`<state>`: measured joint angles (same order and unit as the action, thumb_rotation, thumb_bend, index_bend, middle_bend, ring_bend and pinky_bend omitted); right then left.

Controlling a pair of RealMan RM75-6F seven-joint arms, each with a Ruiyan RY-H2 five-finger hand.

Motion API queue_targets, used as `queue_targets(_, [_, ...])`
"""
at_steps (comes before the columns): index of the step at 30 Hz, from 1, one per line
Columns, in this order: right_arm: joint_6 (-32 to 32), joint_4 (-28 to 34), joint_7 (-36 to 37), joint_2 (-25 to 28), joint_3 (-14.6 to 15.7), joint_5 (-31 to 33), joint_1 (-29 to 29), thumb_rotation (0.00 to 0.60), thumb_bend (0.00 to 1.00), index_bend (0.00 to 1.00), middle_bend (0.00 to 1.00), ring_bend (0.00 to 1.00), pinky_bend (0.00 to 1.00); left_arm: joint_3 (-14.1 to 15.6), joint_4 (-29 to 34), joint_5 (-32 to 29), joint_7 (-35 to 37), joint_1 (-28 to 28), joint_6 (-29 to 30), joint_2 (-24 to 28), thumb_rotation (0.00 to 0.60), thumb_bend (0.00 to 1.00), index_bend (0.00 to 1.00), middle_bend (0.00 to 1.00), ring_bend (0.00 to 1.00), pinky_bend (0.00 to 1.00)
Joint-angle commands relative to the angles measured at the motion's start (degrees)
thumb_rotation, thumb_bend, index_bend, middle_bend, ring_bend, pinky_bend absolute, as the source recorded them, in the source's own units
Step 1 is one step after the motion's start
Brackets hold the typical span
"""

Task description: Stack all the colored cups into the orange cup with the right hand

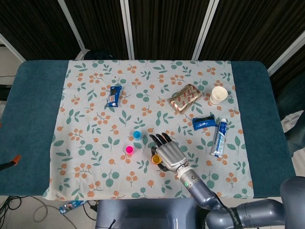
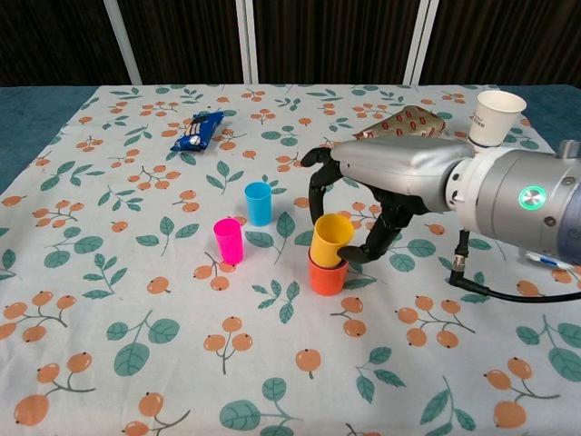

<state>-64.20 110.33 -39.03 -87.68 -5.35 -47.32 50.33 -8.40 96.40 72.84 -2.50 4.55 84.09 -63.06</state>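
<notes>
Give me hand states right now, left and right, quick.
Left robot hand: just in view at the far left edge of the head camera.
Right robot hand: holding the yellow cup, which sits partly inside the orange cup.
</notes>
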Motion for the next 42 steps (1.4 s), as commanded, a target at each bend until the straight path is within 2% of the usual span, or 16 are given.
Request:
queue_targets(1, [0.3, -0.7, 0.1, -0.4, -0.1, 0.8, 0.1, 0.600, 0.40, 0.40, 0.00, 0.01, 0.05, 0.0, 0.0, 0.0, 0.0, 0.0, 0.0, 0.0, 0.600, 0.12, 0.05, 0.00, 0.00, 0.00])
queue_targets(4, [0.7, -0.8, -0.4, -0.3, -0.2, 2.3, 0.3, 0.600, 0.40, 0.20, 0.00, 0.01, 0.05, 0.0, 0.0, 0.0, 0.0, 0.0, 0.0, 0.0, 0.600, 0.12, 0.05, 0.00, 0.00, 0.00])
queue_targets(7, [1.6, 0.0, -0.7, 0.2, -0.8, 4.4, 0.8, 0.600, 0.40, 0.15, 0.00, 0.01, 0.05, 0.0, 0.0, 0.0, 0.0, 0.0, 0.0, 0.0, 0.600, 0.12, 0.05, 0.00, 0.00, 0.00])
queue_targets(11, [1.5, 0.5, -1.0, 0.4, -2.3, 5.3, 1.7, 0.600, 0.40, 0.15, 0.00, 0.01, 0.05, 0.1, 0.1, 0.2, 0.0, 0.0, 0.0, 0.0, 0.600, 0.12, 0.05, 0.00, 0.00, 0.00])
queue_targets(16, [1.0, -0.7, -1.2, -1.3, -5.2, 6.2, 3.4, 0.600, 0.40, 0.22, 0.00, 0.01, 0.05, 0.0, 0.1, 0.0, 0.2, -0.1, 0.1, 0.1, 0.600, 0.12, 0.05, 0.00, 0.00, 0.00])
queue_targets(22, [0.8, -6.2, -3.4, -6.0, -8.3, 10.5, 6.7, 0.600, 0.40, 0.25, 0.00, 0.01, 0.06, 0.0, 0.0, 0.0, 0.5, 0.0, -0.1, 0.2, 0.600, 0.12, 0.05, 0.00, 0.00, 0.00])
queue_targets(28, [1.0, -14.4, -5.6, -11.5, -11.3, 17.2, 10.4, 0.600, 0.40, 0.27, 0.00, 0.01, 0.06, 0.0, -0.1, 0.1, 0.8, 0.2, -0.6, 0.2, 0.600, 0.12, 0.05, 0.00, 0.00, 0.00])
queue_targets(35, [1.0, -20.3, -6.0, -14.9, -12.4, 19.8, 12.1, 0.600, 0.40, 0.27, 0.00, 0.01, 0.07, 0.2, -0.3, 0.0, 0.5, 0.5, -1.2, 0.1, 0.600, 0.12, 0.05, 0.00, 0.00, 0.00])
queue_targets(42, [1.9, -22.5, -5.7, -16.3, -12.7, 20.2, 12.7, 0.600, 0.40, 0.30, 0.00, 0.01, 0.07, 0.2, -0.3, -0.1, 0.1, 0.4, -1.1, 0.0, 0.600, 0.12, 0.05, 0.00, 0.00, 0.00])
